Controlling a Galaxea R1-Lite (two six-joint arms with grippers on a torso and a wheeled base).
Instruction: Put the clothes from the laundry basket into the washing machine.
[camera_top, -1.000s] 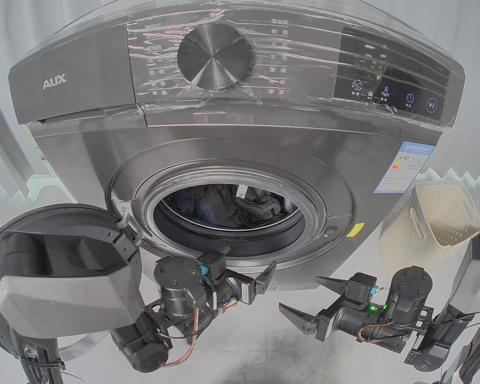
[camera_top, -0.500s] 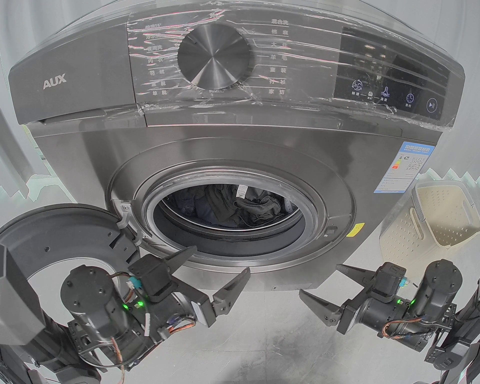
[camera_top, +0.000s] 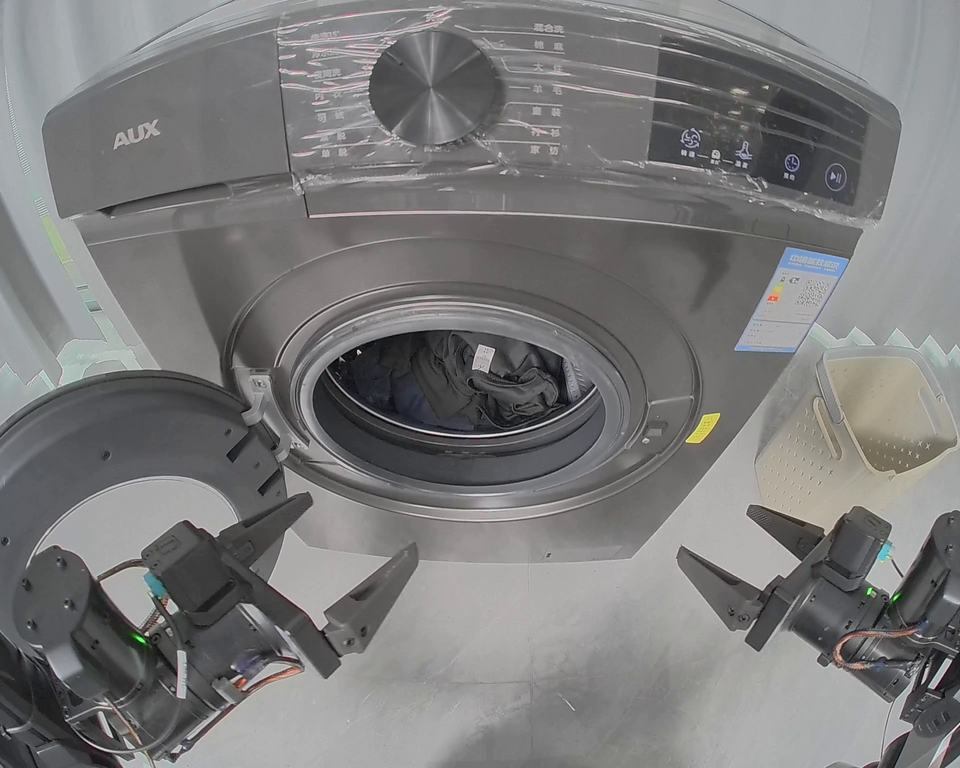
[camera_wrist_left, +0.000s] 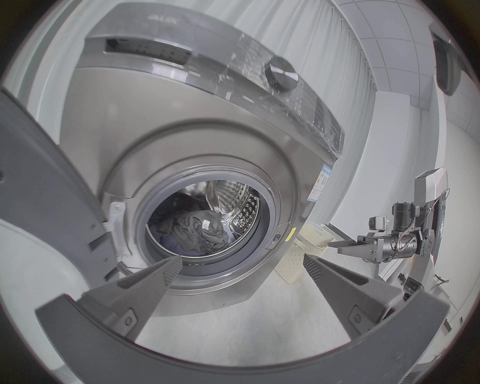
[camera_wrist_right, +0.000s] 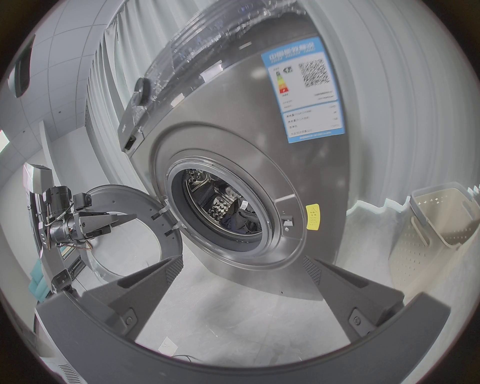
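Note:
Dark clothes (camera_top: 465, 380) lie piled inside the drum of the grey washing machine (camera_top: 480, 250), whose round door (camera_top: 100, 440) hangs open to the left. The cream laundry basket (camera_top: 870, 430) stands on the floor to the machine's right, and its visible inside looks empty. My left gripper (camera_top: 355, 528) is open and holds nothing, low in front of the door. My right gripper (camera_top: 716, 532) is open too, below the basket's near corner. The left wrist view shows the clothes (camera_wrist_left: 192, 232) past my open left gripper (camera_wrist_left: 241, 260). My open right gripper (camera_wrist_right: 241, 262) faces the drum, with the clothes (camera_wrist_right: 240, 220) inside.
Grey floor (camera_top: 520, 640) stretches between the two grippers in front of the machine. The open door (camera_wrist_left: 40, 200) stands close beside my left arm. Pale curtains (camera_wrist_right: 400, 100) hang behind the machine and the basket (camera_wrist_right: 440, 220).
Both arms have drawn back from the drum opening, the left up and to the left, the right up and to the right. The head camera has shifted too, so the machine sits higher and a little farther.

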